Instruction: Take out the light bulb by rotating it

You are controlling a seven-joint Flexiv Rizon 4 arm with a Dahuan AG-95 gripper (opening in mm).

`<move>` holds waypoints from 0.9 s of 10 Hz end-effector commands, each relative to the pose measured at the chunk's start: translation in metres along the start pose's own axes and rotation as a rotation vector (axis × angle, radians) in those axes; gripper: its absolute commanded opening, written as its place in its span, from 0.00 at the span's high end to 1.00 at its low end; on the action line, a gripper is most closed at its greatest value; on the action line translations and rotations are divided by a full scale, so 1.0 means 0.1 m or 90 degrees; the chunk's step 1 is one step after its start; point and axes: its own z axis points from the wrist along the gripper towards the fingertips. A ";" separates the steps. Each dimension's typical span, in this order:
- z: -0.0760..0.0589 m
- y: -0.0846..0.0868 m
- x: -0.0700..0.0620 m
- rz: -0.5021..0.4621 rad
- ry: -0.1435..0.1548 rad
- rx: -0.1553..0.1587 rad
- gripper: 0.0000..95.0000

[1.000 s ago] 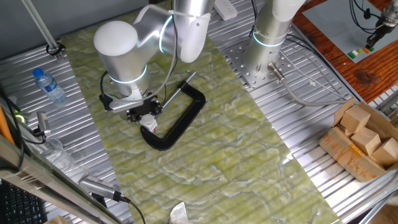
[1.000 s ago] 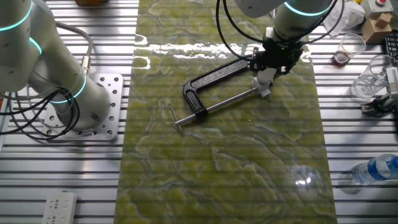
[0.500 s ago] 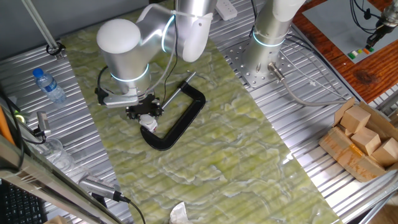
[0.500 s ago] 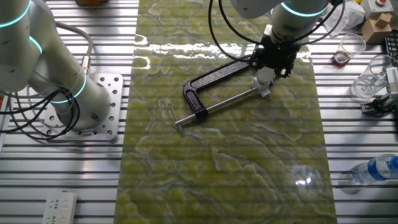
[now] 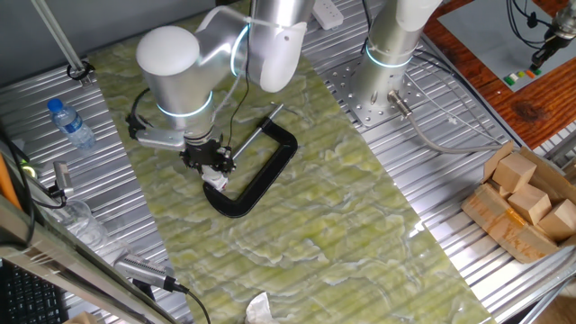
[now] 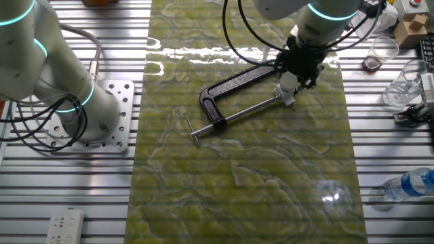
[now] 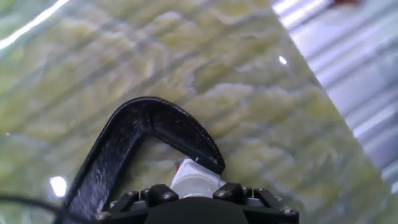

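gripper [image 5: 209,165] fingers hidden, cannot tell if pinching | light bulb [image 6: 288,84] directly under hand, clamped at C-clamp [image 6: 234,85] jaw end | likely light, fragile, slippery; grip rounded sides gently

bright overhead light, glare streaks on the mat [image 6: 203,54], hand view blurred.
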 end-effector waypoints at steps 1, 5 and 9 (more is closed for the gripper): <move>-0.01 0.00 0.00 0.166 0.002 -0.009 0.40; -0.01 0.00 -0.01 0.272 0.007 -0.016 0.40; -0.01 0.00 -0.01 0.349 0.008 -0.017 0.40</move>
